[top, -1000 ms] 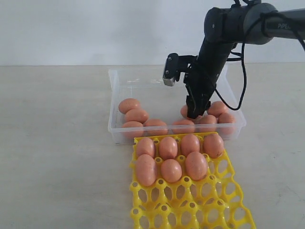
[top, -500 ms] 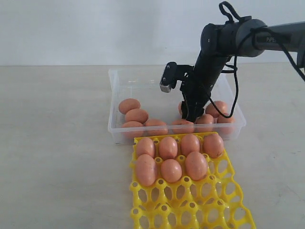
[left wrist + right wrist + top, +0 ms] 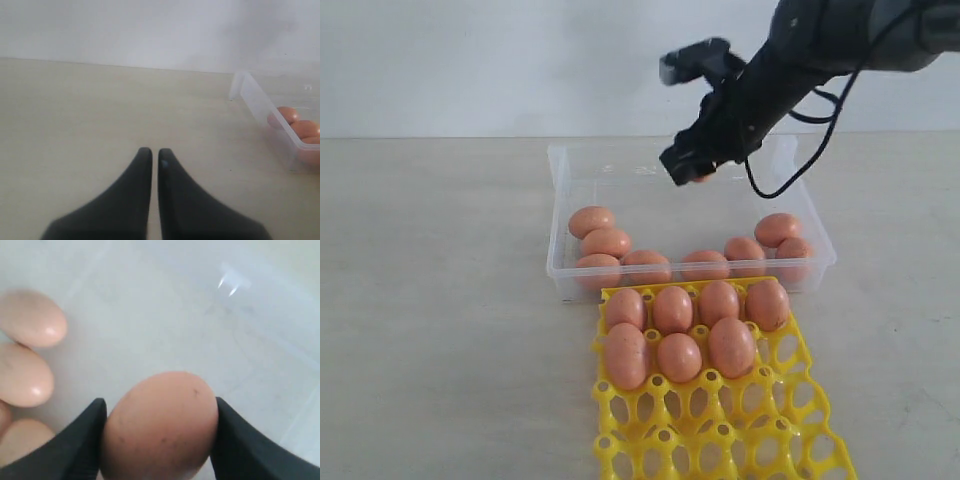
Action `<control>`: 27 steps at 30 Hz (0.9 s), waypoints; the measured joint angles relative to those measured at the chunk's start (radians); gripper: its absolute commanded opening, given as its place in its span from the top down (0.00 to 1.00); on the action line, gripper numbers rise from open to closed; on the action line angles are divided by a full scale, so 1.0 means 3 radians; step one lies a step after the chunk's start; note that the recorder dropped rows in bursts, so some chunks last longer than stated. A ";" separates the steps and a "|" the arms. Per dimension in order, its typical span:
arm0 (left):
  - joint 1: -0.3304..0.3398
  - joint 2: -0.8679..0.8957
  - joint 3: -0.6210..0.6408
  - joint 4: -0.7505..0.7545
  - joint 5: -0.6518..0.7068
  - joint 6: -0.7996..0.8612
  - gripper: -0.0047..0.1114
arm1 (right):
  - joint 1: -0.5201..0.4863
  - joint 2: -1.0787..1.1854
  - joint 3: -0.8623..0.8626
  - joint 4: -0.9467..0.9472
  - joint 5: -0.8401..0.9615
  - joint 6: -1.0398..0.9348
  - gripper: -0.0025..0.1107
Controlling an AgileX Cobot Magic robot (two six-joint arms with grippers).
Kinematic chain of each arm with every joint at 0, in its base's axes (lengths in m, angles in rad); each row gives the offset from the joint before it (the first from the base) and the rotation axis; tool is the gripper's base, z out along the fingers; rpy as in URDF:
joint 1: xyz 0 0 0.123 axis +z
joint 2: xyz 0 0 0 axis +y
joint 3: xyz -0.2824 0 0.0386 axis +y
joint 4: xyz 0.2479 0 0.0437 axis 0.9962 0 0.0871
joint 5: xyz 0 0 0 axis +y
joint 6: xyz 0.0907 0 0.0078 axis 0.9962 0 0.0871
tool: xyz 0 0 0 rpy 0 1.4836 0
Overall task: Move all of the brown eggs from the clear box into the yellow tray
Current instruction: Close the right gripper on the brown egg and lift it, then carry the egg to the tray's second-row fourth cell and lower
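Raised since a second ago: right hand point(image 3: 686, 166), up out of the box point(image 3: 558, 205) and now high over its rear half, clamped on one egg point(image 3: 160, 425) across its flanks. Other eggs point(image 3: 645, 265) lie mostly along the box's near wall. Seven sit in the tray point(image 3: 711, 378), just in front. Left hand point(image 3: 154, 161): fingers together, idle over bare tabletop point(image 3: 75, 110) beside the box. Hazards: smooth shell slipping from a two-point grip and dropping onto eggs below; overtight squeeze cracking it; low carry clipping the box rim.
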 measured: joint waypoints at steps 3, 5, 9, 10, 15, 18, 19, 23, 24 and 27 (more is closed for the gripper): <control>0.0000 0.0000 0.0000 0.0000 0.0000 0.0000 0.92 | 0.0029 -0.0650 0.0853 0.0284 -0.0887 -0.0007 0.98; 0.0000 0.0000 0.0000 0.0000 0.0000 0.0000 0.92 | 0.0126 -0.1146 0.1571 0.0384 -0.1586 -0.0007 0.98; 0.0000 0.0000 0.0000 0.0000 0.0000 0.0000 0.92 | 0.0535 -0.1916 0.3139 0.0477 -0.2980 0.0014 0.98; 0.0000 0.0000 0.0000 0.0000 0.0000 0.0000 0.92 | 0.0618 -0.2001 0.3389 0.0483 -0.3178 0.0033 0.98; 0.0000 0.0000 0.0000 0.0000 0.0000 0.0000 0.92 | 0.0784 -0.2099 0.4264 0.0586 -0.3271 0.0680 0.98; 0.0000 0.0000 0.0000 0.0000 0.0000 0.0000 0.92 | 0.0792 -0.1958 0.4323 0.0547 -0.3146 0.0724 0.98; 0.0000 0.0000 0.0000 0.0000 0.0000 0.0000 0.92 | 0.0792 -0.1939 0.4323 0.0546 -0.3179 0.0724 0.98; 0.0000 0.0000 0.0000 0.0000 0.0000 0.0000 0.92 | 0.0792 -0.1900 0.4323 0.0540 -0.3332 0.0724 0.98; 0.0000 0.0000 0.0000 0.0000 0.0000 0.0000 0.92 | 0.0792 -0.1900 0.4323 0.0540 -0.3396 0.0724 0.98; 0.0000 0.0000 0.0000 0.0000 0.0000 0.0000 0.92 | 0.0792 -0.1900 0.4323 0.0369 -0.3574 0.0748 0.95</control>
